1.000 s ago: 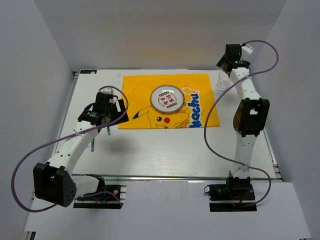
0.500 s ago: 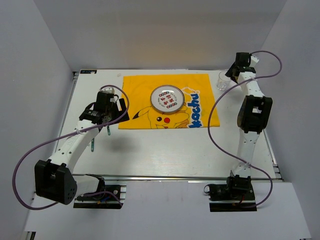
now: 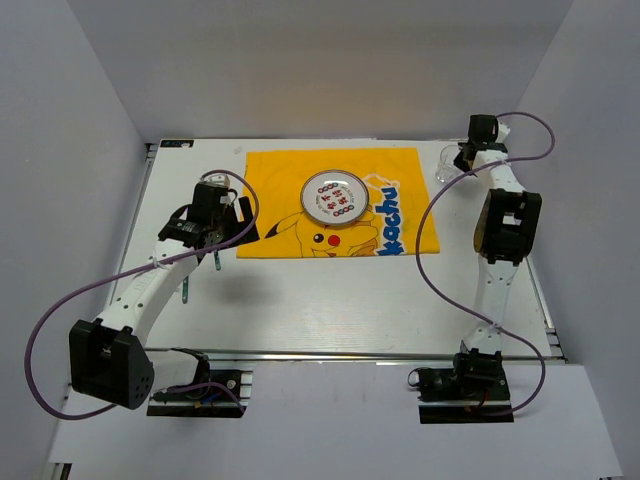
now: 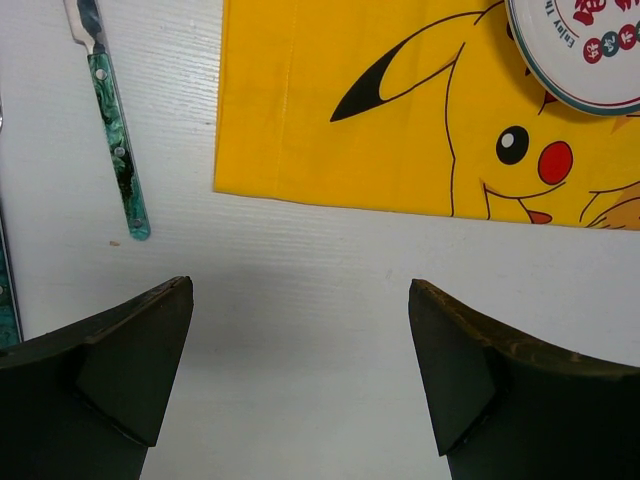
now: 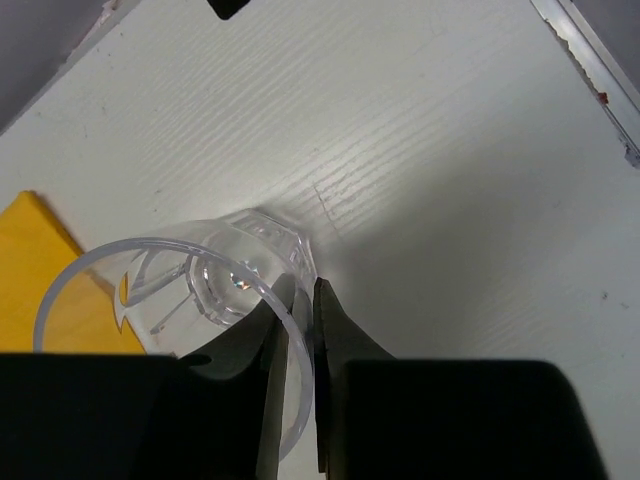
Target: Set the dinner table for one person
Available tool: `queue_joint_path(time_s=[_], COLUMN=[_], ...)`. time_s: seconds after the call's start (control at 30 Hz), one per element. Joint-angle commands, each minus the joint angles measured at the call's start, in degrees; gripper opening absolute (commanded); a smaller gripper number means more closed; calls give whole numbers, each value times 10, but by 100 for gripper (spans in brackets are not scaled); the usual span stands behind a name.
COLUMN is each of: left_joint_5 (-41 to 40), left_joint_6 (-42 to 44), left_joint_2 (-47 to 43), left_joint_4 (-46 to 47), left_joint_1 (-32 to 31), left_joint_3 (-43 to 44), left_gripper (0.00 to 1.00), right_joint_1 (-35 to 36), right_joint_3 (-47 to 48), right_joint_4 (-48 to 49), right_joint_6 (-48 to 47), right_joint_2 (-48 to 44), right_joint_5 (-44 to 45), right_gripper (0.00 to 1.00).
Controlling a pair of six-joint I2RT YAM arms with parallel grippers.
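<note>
While the dinner table (image 3: 330, 300) spreads white beneath both arms, metal rail at its near edge, a yellow placemat (image 3: 280, 185) printed "kachu" lies toward its far edge, bearing a plate (image 3: 335, 198) whose red lettering is too small to read. Near the far right corner, the right gripper (image 5: 300, 295) pinches a clear glass (image 5: 170, 290) by its rim. The left gripper (image 4: 300, 330) hangs released beside a green-handled knife (image 4: 115, 150).

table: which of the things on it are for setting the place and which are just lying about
For the job: table, placemat, plate, glass in right gripper, knife, second green-handled utensil.
Just about: purple cables, rail.
</note>
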Motion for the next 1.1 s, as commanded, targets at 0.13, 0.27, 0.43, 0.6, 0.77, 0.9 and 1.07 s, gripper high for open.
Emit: queue_joint_path(time_s=[0.13,0.27,0.43,0.6,0.77,0.9,1.07], left_joint_5=[8,11,25,31,31,31,34], left_joint_6=[8,10,9,12,12,14,14], left_joint_2=[-10,-8,-4,-3,1,4,4], left_joint_4=[15,16,21,23,22,22,21], left_joint_1=[1,1,1,1,1,1,1], left_joint_3=[1,1,-2,-4,-2,-2,-2], left_gripper=[98,98,98,98,98,98,98], right_joint_1=[23,42,69,89,94,99,103], right_joint_3=[5,-1,8,65,142,127,151], right_joint_4=[12,21,35,50,22,43,56], right_joint_6=[-48,-86,-110,-138,-150,-164,-165], right_joint_2=[-73,-74,-53,-11,34,42,74], right_joint_5=[-44,-94,-123,-135,-138,-123,-130], right_gripper=[0,0,0,0,0,0,0])
